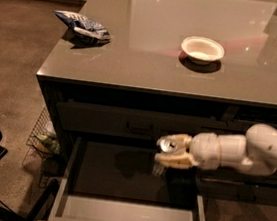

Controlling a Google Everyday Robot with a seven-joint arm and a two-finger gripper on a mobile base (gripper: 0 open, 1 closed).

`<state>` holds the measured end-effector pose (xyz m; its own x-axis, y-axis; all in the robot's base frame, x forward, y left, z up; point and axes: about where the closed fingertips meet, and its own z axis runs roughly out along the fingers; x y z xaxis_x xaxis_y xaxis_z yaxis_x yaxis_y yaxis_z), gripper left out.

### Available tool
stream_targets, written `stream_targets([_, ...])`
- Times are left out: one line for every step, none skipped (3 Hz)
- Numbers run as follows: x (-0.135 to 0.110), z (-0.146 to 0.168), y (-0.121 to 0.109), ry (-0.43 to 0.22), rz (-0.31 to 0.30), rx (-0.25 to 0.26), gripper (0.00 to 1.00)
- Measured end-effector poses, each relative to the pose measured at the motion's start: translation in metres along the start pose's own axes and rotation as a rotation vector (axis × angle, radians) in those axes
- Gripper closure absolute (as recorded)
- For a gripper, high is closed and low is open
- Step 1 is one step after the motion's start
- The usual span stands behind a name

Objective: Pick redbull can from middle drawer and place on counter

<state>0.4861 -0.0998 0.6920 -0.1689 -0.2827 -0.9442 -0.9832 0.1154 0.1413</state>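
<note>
Open middle drawer (120, 181) under counter (149, 63), gripper (163, 152) clamped on redbull can (167, 145), held clear above drawer floor.

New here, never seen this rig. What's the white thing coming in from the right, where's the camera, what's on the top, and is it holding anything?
The white thing is the robot's single arm, mounted on a mobile base that is out of shot. It ends in a beige two-finger gripper.

There is only one camera. It looks down from above at the front of the cabinet; its mounting is not recorded.

The gripper is shut on a slim metal redbull can with a shiny silver top. It holds the can over the open, dark-floored, pale-rimmed middle drawer, below the top's level.

On the glossy grey-brown counter sit a round white bowl and, at the left corner, a crumpled blue-and-white snack bag. The can is not yet up there.
</note>
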Motion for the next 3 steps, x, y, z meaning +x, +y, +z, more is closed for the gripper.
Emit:
stream_targets([-0.1, -0.033, -0.019, -0.02, 0.011, 0.029, 1.0])
stream_targets([-0.181, -0.054, -0.042, -0.042, 0.018, 0.071, 1.0])
stream_targets([-0.263, -0.067, -0.067, -0.061, 0.021, 0.119, 1.0])
